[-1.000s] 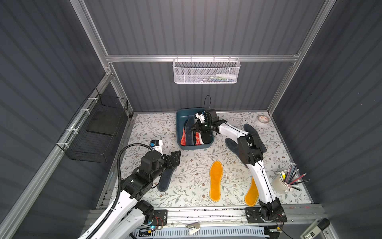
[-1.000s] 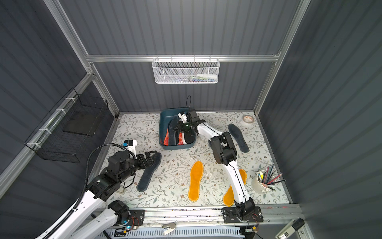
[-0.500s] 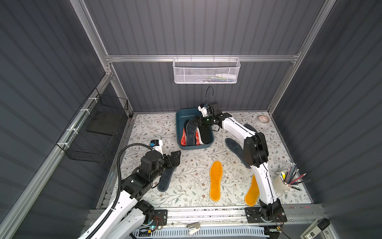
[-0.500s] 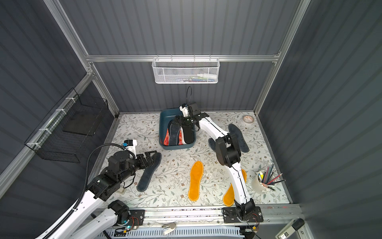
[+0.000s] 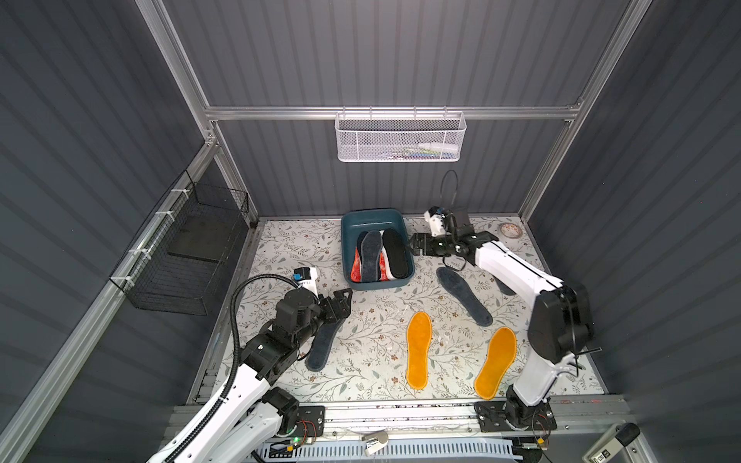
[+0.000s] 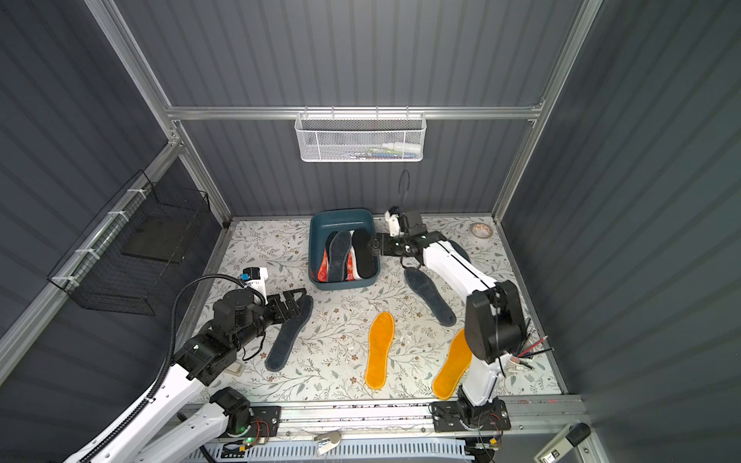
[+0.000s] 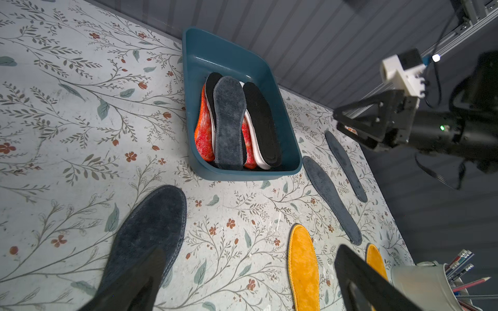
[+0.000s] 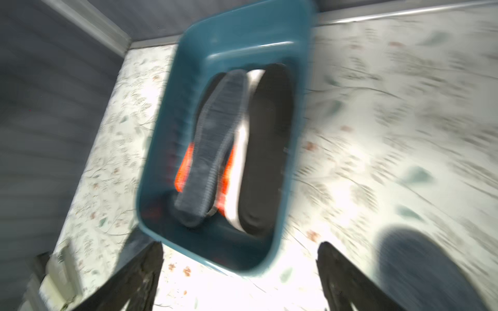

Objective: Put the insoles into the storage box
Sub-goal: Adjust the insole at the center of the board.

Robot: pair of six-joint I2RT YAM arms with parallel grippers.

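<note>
The teal storage box [image 5: 371, 214] [image 6: 341, 218] stands at the back of the table. It holds several insoles: a grey-blue one [image 5: 371, 256] [image 7: 229, 121] on top, a black one [image 5: 396, 252] beside it and red-orange ones [image 5: 355, 268] beneath. My right gripper [image 5: 415, 245] [image 8: 241, 246] hangs open and empty just right of the box. My left gripper [image 5: 345, 305] [image 7: 250, 251] is open over the toe of a dark grey-blue insole [image 5: 322, 344] [image 7: 151, 229]. On the table lie two orange insoles [image 5: 418, 348] [image 5: 495, 362] and a dark grey one [image 5: 463, 294].
Another dark insole [image 7: 346, 167] lies partly under the right arm. A cup of pencils [image 6: 517, 360] stands at the front right and a tape roll [image 5: 510, 230] at the back right. A white mesh basket [image 5: 401, 138] and a black wire basket [image 5: 188, 256] hang on the walls.
My right gripper has opened and drawn back from over the box to its right side, leaving the black insole lying in the box. The left arm has not moved.
</note>
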